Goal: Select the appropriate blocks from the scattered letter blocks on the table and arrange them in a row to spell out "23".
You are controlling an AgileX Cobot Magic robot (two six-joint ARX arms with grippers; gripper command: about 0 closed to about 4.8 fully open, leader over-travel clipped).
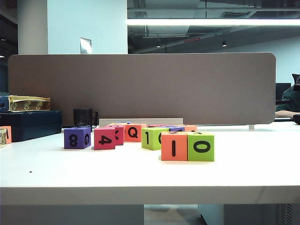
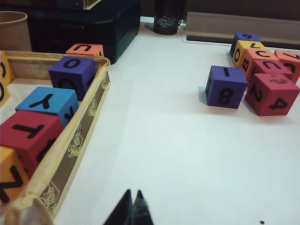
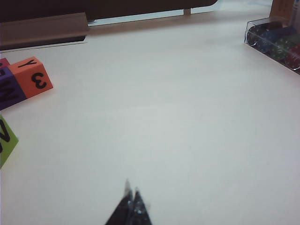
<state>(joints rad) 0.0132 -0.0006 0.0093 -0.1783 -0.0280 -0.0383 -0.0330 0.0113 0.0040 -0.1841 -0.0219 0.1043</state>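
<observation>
you are looking at two blocks sitting touching in a row at the front of the table (image 1: pixel 140 178): an orange block (image 1: pixel 174 146) showing a "1"-like stroke toward you and a lime-green block (image 1: pixel 201 146) showing a "0", well in front of the loose cluster of the other letter blocks (image 1: pixel 112 136). neither arm is showing in the exterior view. the left gripper (image 2: pixel 132 206) is hanging low over bare table with its fingers pressed together and holding nothing; from it, the purple "8" block (image 2: pixel 226 87) and the red "4" block (image 2: pixel 273 93) are lying ahead and off to one side. the right gripper (image 3: pixel 131 206) is also pinched shut and empty, with an orange block marked "3" (image 3: pixel 32 77) lying ahead of it at the cluster's edge and a lime-green corner (image 3: pixel 5 139) nearer. judging by that, the right arm is the closer one to the front pair. beside the left gripper a fabric-edged tray (image 2: pixel 70 145) is holding more blocks, among them a red "t", a blue "y" and a purple "0". across the table from the cluster, a clear case (image 3: pixel 275 43) is holding dark round pieces you cannot identify.
</observation>
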